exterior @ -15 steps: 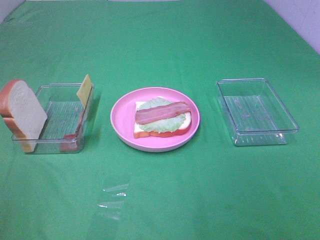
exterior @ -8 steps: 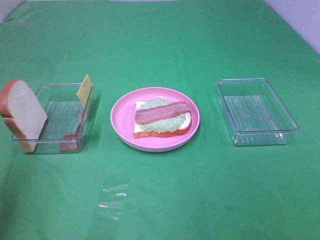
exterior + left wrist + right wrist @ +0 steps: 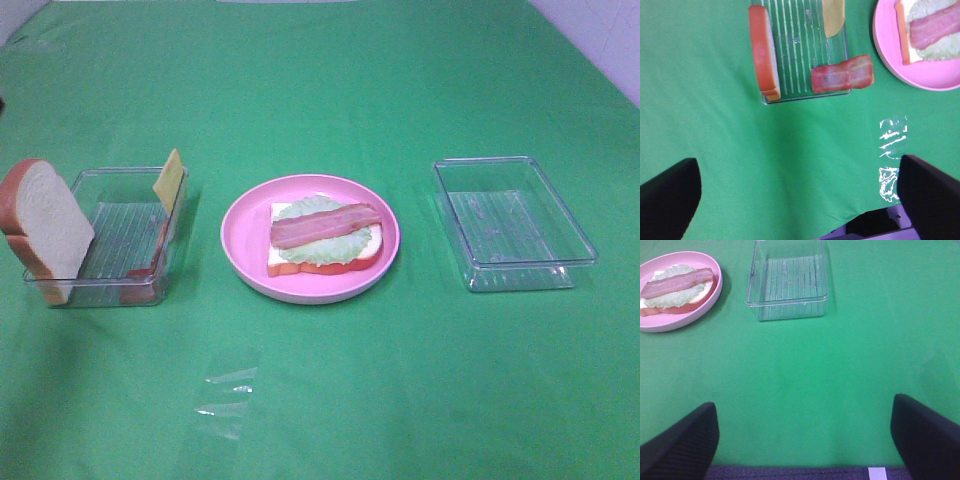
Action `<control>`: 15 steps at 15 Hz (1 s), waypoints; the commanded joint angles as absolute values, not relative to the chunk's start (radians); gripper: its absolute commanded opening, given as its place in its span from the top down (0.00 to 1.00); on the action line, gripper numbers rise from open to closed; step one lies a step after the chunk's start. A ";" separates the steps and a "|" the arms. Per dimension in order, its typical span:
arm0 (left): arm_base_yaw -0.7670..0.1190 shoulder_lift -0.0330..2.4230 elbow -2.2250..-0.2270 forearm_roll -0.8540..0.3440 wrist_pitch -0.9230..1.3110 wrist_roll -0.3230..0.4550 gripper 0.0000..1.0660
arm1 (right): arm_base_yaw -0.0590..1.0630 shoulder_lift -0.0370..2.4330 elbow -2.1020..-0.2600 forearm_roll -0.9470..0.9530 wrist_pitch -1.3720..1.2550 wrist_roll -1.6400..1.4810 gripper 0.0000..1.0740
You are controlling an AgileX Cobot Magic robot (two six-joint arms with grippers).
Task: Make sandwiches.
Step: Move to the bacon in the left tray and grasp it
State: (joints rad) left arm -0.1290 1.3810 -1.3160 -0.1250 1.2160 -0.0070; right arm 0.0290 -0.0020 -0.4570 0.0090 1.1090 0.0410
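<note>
A half-built sandwich [image 3: 322, 238] lies on the round pink plate [image 3: 243, 238]: a white bread slice, pale lettuce and a bacon strip [image 3: 325, 226] on top. It also shows in the right wrist view as the stack [image 3: 677, 290]. A second bread slice [image 3: 45, 225] leans on the left end of a clear tray [image 3: 120, 235], with a yellow cheese square [image 3: 170, 178] and a reddish strip [image 3: 842, 75] inside. My left gripper [image 3: 800, 200] hovers open above the cloth near that tray. My right gripper [image 3: 802, 440] is open over bare cloth. Neither holds anything.
An empty clear tray [image 3: 510, 225] stands to the right of the plate. A scrap of clear film [image 3: 225, 395] lies on the green cloth in front of the plate. The table's near edge [image 3: 790, 472] shows below the right gripper.
</note>
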 commanded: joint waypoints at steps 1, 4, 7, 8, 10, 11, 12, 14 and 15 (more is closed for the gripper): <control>-0.242 1.505 -1.366 -0.086 1.314 -0.101 0.08 | 0.022 -0.034 -0.455 0.012 1.107 0.034 0.17; -0.376 1.711 -1.454 -0.069 1.314 -0.123 0.08 | 0.022 -0.034 -0.455 0.012 1.107 0.034 0.17; -0.433 1.820 -1.496 -0.026 1.315 -0.153 0.08 | 0.022 -0.034 -0.455 0.012 1.107 0.034 0.17; -0.445 1.853 -1.505 -0.010 1.315 -0.179 0.08 | 0.022 -0.034 -0.455 0.012 1.107 0.034 0.17; -0.446 1.895 -1.506 0.000 1.315 -0.201 0.08 | 0.022 -0.034 -0.455 0.012 1.107 0.034 0.17; -0.446 1.918 -1.506 0.000 1.313 -0.202 0.08 | 0.022 -0.034 -0.455 0.012 1.107 0.034 0.17; -0.446 1.944 -1.505 0.000 1.270 -0.200 0.08 | 0.022 -0.034 -0.455 0.012 1.107 0.034 0.17; -0.446 1.968 -1.505 0.000 1.244 -0.195 0.08 | 0.022 -0.034 -0.455 0.013 1.107 0.034 0.17; -0.446 1.979 -1.505 0.008 1.228 -0.195 0.08 | 0.022 -0.034 -0.455 0.013 1.107 0.034 0.17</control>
State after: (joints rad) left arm -0.4400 1.9720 -1.5020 0.0000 1.2140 -0.1920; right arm 0.0290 -0.0020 -0.4570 0.0090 1.1090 0.0410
